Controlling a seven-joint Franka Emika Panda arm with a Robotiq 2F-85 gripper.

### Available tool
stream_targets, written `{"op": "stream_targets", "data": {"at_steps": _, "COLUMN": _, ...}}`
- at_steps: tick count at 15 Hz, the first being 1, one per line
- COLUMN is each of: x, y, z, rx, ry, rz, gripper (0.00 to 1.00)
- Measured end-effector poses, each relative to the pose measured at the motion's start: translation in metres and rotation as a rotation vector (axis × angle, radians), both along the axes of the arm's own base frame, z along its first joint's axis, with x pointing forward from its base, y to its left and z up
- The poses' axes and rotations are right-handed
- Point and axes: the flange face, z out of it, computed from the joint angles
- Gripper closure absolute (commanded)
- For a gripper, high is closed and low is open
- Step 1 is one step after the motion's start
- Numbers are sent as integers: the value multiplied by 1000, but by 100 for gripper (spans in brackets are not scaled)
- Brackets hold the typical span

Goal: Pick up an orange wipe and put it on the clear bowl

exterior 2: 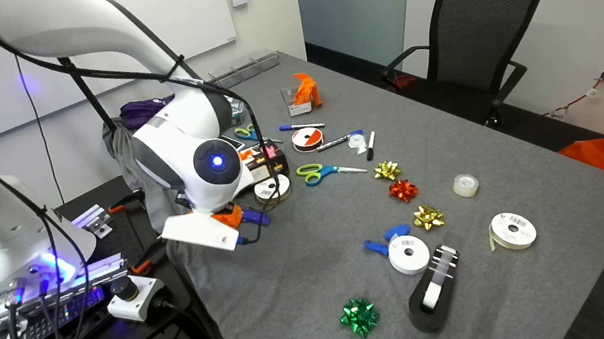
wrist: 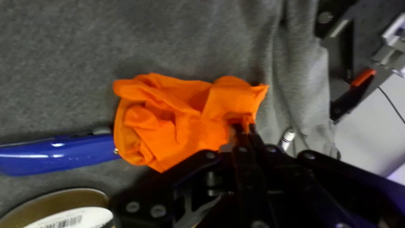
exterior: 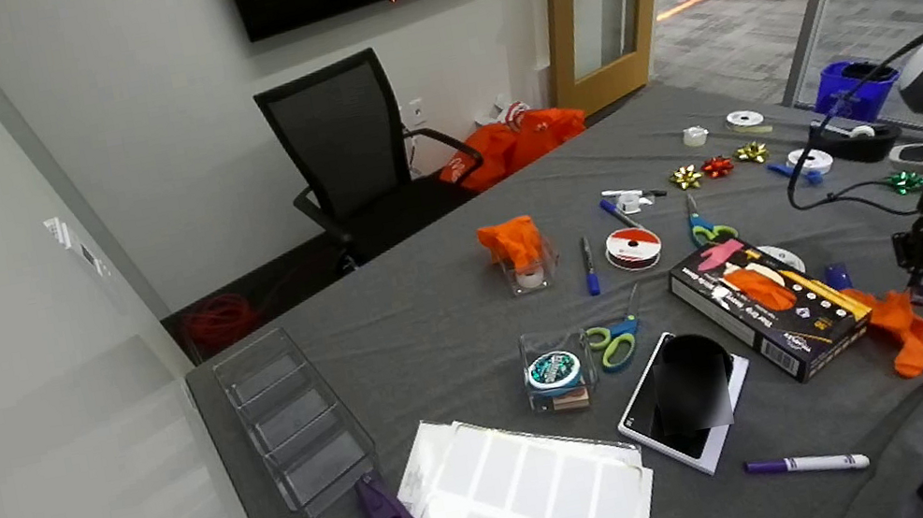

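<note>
Orange wipe (wrist: pixel 190 122) sprawls toward 9 o'clock in the wrist view, gripper (wrist: pixel 244 127) pinching a small fold, probably for lifting tbh.

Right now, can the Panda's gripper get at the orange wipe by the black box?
Very likely yes: in the wrist view, the gripper looks closed on a fold of the orange wipe, and nothing appears to lie on it. The blue tool lies at its edge, not over it.
</note>
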Motion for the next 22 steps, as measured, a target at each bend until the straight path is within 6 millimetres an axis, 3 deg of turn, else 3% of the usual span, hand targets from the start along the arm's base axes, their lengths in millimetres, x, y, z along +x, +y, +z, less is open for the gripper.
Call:
{"op": "stream_targets", "data": {"at_steps": 3, "x": -4, "y": 0, "z": 51, "rx": 105, "ry": 47, "rz": 0, "gripper": 100}}
{"op": "stream_targets", "data": {"at_steps": 8, "x": 10, "y": 11, "z": 126, "rx": 203, "ry": -11, "rz": -50, "gripper": 100}}
{"op": "stream_targets", "data": {"at_steps": 12, "x": 41, "y": 32, "z": 160, "rx": 221, "ry": -88, "rz": -168, "gripper": 100}}
{"op": "stream_targets", "data": {"at_steps": 18, "x": 119, "y": 90, "z": 215, "rx": 122, "ry": -167, "rz": -408, "gripper": 98}}
{"op": "stream_targets", "data": {"at_steps": 20, "x": 126, "y": 101, "z": 219, "rx": 115, "ry": -167, "rz": -400, "gripper": 98}}
{"op": "stream_targets", "data": {"at_steps": 22, "x": 123, "y": 95, "z": 216, "rx": 116, "ry": -162, "rz": -412, "gripper": 98}}
